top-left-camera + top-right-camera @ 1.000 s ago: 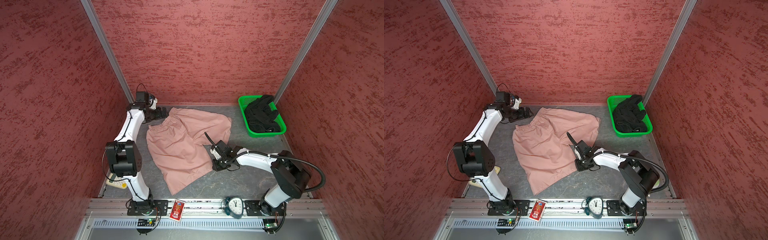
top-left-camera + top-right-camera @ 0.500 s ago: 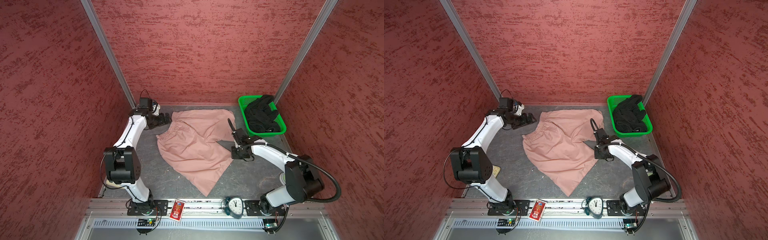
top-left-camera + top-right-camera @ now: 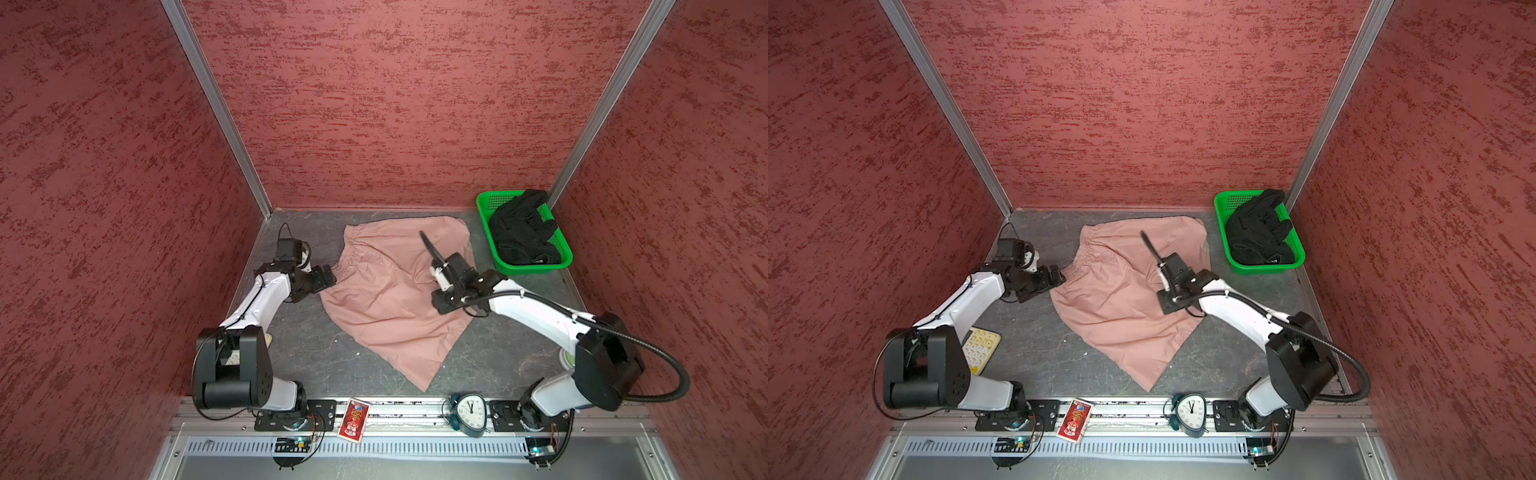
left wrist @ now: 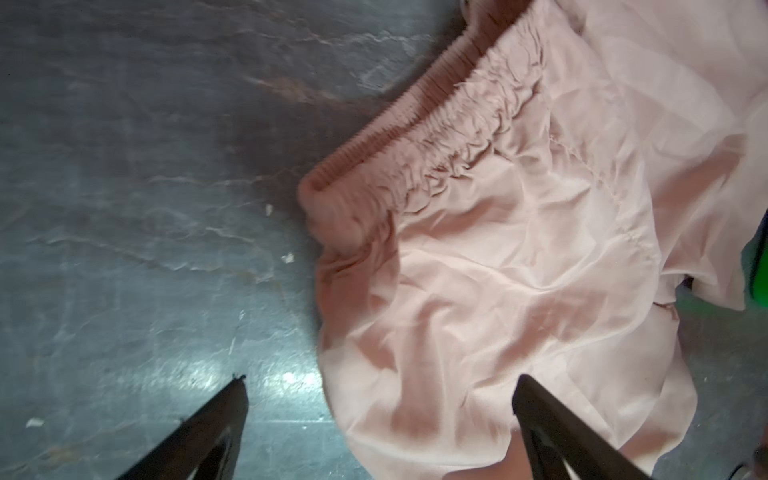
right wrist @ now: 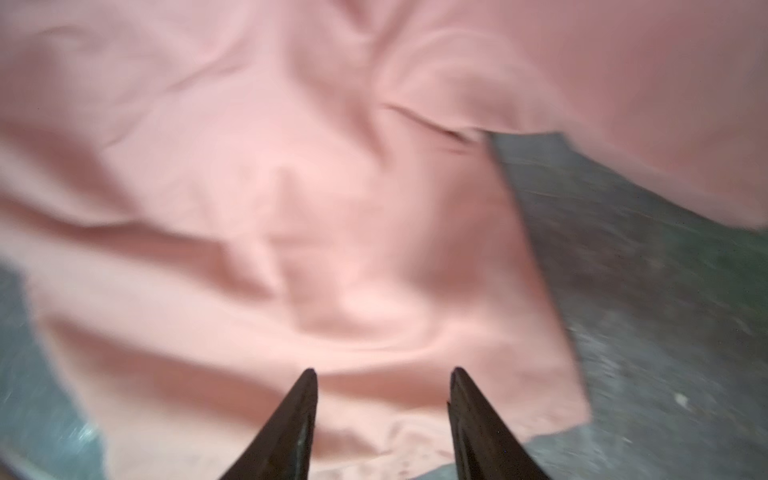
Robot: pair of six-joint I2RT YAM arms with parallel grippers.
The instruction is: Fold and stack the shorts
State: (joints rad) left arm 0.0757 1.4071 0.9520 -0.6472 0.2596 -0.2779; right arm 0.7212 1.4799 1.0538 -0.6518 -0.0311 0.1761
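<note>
- The dusty pink shorts (image 3: 386, 291) lie spread and rumpled on the middle of the grey table (image 3: 307, 349), gathered waistband (image 4: 419, 137) toward the left arm.
- The black shorts (image 3: 521, 232) sit bunched in the green mesh basket (image 3: 488, 199) at the far right corner.
- The left gripper (image 4: 380, 384) is spread wide at the waistband-side edge, holding nothing, one finger over fabric and one over bare table.
- The right gripper (image 5: 382, 374) hangs over the pink cloth, jaws partly apart and empty.
- An alarm clock (image 3: 469, 413) stands on the front rail.
</note>
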